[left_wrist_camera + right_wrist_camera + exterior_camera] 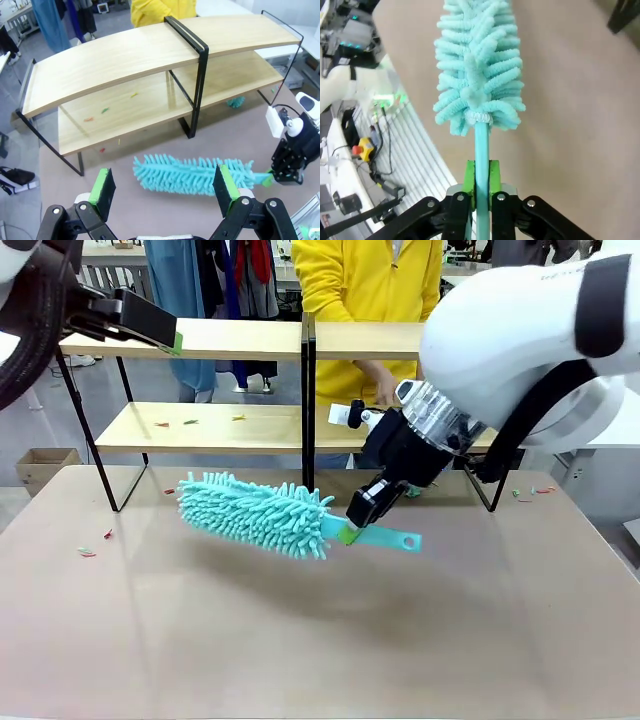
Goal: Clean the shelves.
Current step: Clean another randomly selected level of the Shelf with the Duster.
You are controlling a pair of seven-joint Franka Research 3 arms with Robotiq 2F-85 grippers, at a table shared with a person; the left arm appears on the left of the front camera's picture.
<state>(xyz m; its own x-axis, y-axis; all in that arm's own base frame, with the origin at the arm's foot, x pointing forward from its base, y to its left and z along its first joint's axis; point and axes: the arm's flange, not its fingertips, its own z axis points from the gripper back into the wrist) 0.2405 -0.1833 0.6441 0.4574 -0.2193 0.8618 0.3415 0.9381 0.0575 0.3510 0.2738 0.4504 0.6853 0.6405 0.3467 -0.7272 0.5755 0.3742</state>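
While the right gripper (349, 530) is clamped tight on the duster (255, 512) by its thin handle, fluffy head pointing to the robot's left low over the table (300, 640), the step looks like carrying it to the shelves (250, 338), which stand along the table's far side in front of a person. Coloured scraps (190, 423) lie on the lower board's left half, so the head should enter flat under the top board and sweep toward the front edge, clear of the black middle frame. The left gripper (164, 186) hangs wide open and empty near the top board's left end, and is best held out of the sweep.
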